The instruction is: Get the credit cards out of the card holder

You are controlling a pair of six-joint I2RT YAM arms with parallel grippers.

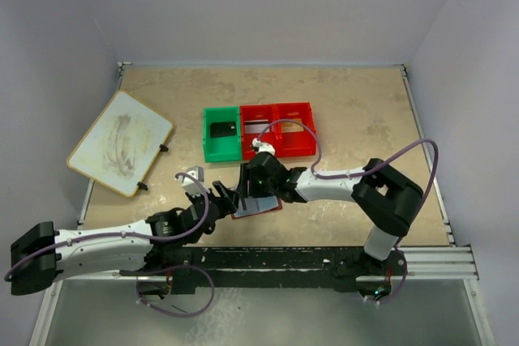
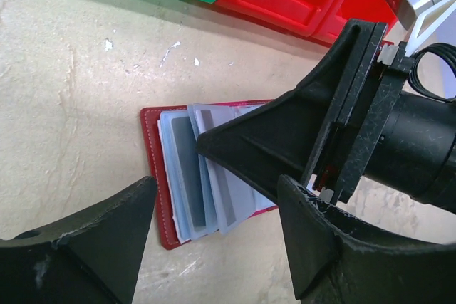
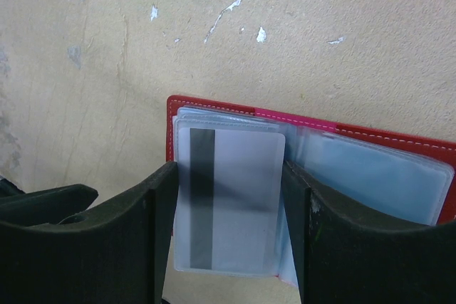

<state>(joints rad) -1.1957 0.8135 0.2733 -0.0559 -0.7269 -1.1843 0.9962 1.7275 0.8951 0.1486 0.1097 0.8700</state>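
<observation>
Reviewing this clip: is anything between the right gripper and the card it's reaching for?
Only plastic: the silver-grey card lies inside a translucent sleeve of the card holder, flanked by the fingers of the right gripper. Nothing else visible intervenes.

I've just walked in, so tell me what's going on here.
The card holder lies open on the table in front of the bin tray. The right claw has its fingers along both long edges of a silver-grey card tucked in the holder, not yet gripping it. The left claw hovers open beside it, holding nothing. A black card already sits in the tray's green compartment.
</observation>
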